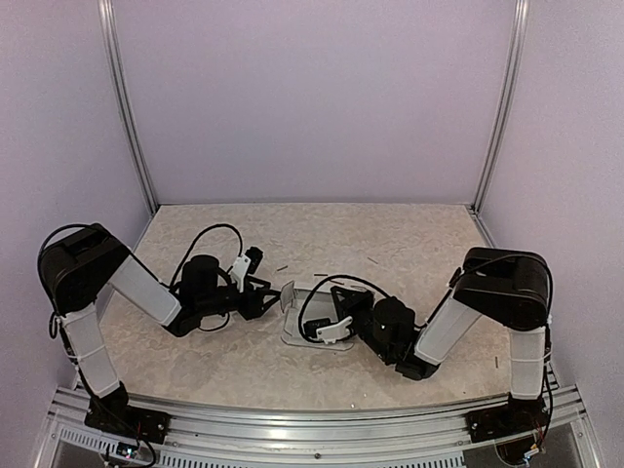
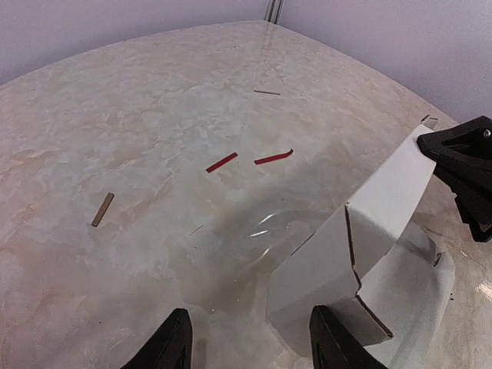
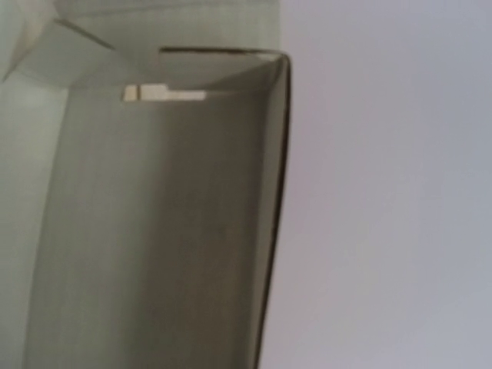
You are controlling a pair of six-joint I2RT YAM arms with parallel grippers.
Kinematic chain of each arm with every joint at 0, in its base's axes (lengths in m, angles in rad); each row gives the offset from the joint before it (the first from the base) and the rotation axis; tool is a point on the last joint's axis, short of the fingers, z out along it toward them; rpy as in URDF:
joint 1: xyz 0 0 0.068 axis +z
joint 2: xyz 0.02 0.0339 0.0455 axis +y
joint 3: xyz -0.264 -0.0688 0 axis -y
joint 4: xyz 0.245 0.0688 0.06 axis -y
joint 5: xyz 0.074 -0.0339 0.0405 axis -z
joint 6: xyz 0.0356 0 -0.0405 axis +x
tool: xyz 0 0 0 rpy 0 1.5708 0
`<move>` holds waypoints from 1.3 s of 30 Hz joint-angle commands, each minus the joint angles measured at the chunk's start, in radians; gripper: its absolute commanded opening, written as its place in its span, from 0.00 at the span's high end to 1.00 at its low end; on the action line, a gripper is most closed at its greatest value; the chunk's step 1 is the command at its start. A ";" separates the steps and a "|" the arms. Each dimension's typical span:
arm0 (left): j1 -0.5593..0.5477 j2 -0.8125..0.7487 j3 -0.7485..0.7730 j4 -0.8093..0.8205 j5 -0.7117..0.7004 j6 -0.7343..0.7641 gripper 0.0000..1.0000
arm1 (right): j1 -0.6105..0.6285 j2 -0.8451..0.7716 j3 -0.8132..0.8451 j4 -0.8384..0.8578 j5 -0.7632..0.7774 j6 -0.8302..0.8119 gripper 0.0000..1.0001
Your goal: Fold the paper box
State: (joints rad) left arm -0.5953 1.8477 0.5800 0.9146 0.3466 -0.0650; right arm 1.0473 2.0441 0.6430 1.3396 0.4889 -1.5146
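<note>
Left gripper (image 2: 250, 342) fingers apart beside paper box (image 2: 357, 257); right gripper (image 2: 461, 161) pinched together, seemingly clamping its raised flap.

On the mottled beige desk (image 2: 115, 115) lies a short red strip (image 2: 221, 162), a curved red strip (image 2: 274, 157) just right of it, a tan sliver (image 2: 102, 209) well left of it.

Matt pale card paper box (image 2: 369, 231), smooth glossy marbled tabletop (image 2: 154, 115), black plastic left pincer (image 2: 250, 343), metal frame rails (image 1: 127, 107)
</note>
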 commanded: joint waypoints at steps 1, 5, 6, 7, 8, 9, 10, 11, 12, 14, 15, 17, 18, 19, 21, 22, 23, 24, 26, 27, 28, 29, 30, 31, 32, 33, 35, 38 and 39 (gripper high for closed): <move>-0.021 -0.011 -0.008 -0.009 0.035 0.042 0.48 | -0.014 0.056 0.010 0.162 -0.008 -0.060 1.00; -0.035 -0.016 0.000 -0.027 0.043 0.062 0.48 | -0.017 0.072 0.010 0.179 -0.010 -0.073 1.00; -0.038 -0.015 0.004 -0.034 0.038 0.062 0.48 | -0.019 0.074 0.010 0.184 -0.012 -0.076 1.00; -0.042 -0.015 0.008 -0.039 0.034 0.086 0.48 | -0.019 0.074 0.010 0.186 -0.013 -0.077 1.00; -0.045 -0.015 0.011 -0.045 0.029 0.097 0.48 | -0.021 0.074 0.012 0.185 -0.013 -0.078 1.00; -0.048 -0.013 0.016 -0.050 0.026 0.106 0.48 | -0.021 0.074 0.012 0.182 -0.013 -0.076 1.00; -0.051 -0.012 0.021 -0.056 0.023 0.115 0.48 | -0.022 0.073 0.012 0.179 -0.014 -0.074 1.00; -0.055 -0.009 0.028 -0.064 0.019 0.125 0.48 | -0.023 0.072 0.014 0.177 -0.015 -0.071 1.00; -0.060 -0.006 0.035 -0.072 0.014 0.137 0.48 | -0.022 0.071 0.015 0.175 -0.016 -0.069 1.00; -0.072 0.001 0.051 -0.094 0.002 0.164 0.47 | -0.023 0.068 0.015 0.170 -0.019 -0.067 1.00; -0.078 0.003 0.058 -0.103 0.002 0.178 0.47 | -0.024 0.065 0.016 0.166 -0.020 -0.065 1.00; -0.089 0.005 0.069 -0.119 -0.007 0.207 0.47 | -0.024 0.057 0.017 0.155 -0.024 -0.060 1.00; -0.093 0.005 0.073 -0.125 -0.009 0.222 0.47 | -0.024 0.053 0.016 0.148 -0.026 -0.057 1.00; -0.097 0.005 0.081 -0.134 -0.016 0.235 0.46 | -0.024 0.048 0.015 0.140 -0.028 -0.053 1.00; -0.102 0.009 0.104 -0.171 -0.033 0.260 0.46 | -0.023 0.040 0.015 0.127 -0.031 -0.044 1.00; -0.104 0.011 0.116 -0.187 -0.044 0.273 0.47 | -0.024 0.037 0.014 0.121 -0.035 -0.041 1.00; -0.104 0.015 0.126 -0.196 -0.053 0.279 0.46 | -0.023 0.034 0.012 0.113 -0.039 -0.037 1.00; -0.104 0.016 0.136 -0.207 -0.061 0.283 0.46 | -0.024 0.032 0.012 0.100 -0.041 -0.034 1.00; -0.103 0.016 0.154 -0.230 -0.063 0.286 0.46 | -0.024 0.029 0.011 0.087 -0.045 -0.032 1.00; -0.102 0.015 0.164 -0.245 -0.063 0.287 0.46 | -0.024 0.028 0.011 0.083 -0.045 -0.030 1.00; -0.100 0.012 0.173 -0.263 -0.064 0.288 0.46 | -0.024 0.027 0.011 0.079 -0.044 -0.029 1.00; -0.100 0.011 0.185 -0.288 -0.066 0.292 0.46 | -0.026 0.026 0.010 0.073 -0.044 -0.025 1.00; -0.100 0.006 0.193 -0.307 -0.071 0.297 0.46 | -0.026 0.023 0.010 0.065 -0.044 -0.022 1.00; -0.100 0.004 0.200 -0.326 -0.077 0.303 0.46 | -0.026 0.019 0.012 0.053 -0.044 -0.018 1.00; -0.100 0.000 0.203 -0.341 -0.083 0.310 0.45 | -0.026 0.015 0.012 0.043 -0.044 -0.015 1.00; -0.100 -0.002 0.206 -0.353 -0.096 0.311 0.45 | -0.027 0.010 0.012 0.035 -0.044 -0.011 1.00; -0.097 -0.009 0.212 -0.383 -0.123 0.313 0.45 | -0.028 0.000 0.012 0.022 -0.046 -0.007 1.00; -0.087 -0.024 0.204 -0.399 -0.133 0.312 0.45 | -0.035 -0.025 0.013 -0.019 -0.057 0.007 1.00; -0.082 -0.031 0.199 -0.398 -0.122 0.311 0.45 | -0.037 -0.033 0.015 -0.045 -0.061 0.018 1.00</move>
State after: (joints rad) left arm -0.6895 1.8462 0.7750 0.5728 0.2485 0.2302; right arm 1.0168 2.0621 0.6498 1.3651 0.4728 -1.5352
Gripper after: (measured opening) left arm 0.554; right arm 0.010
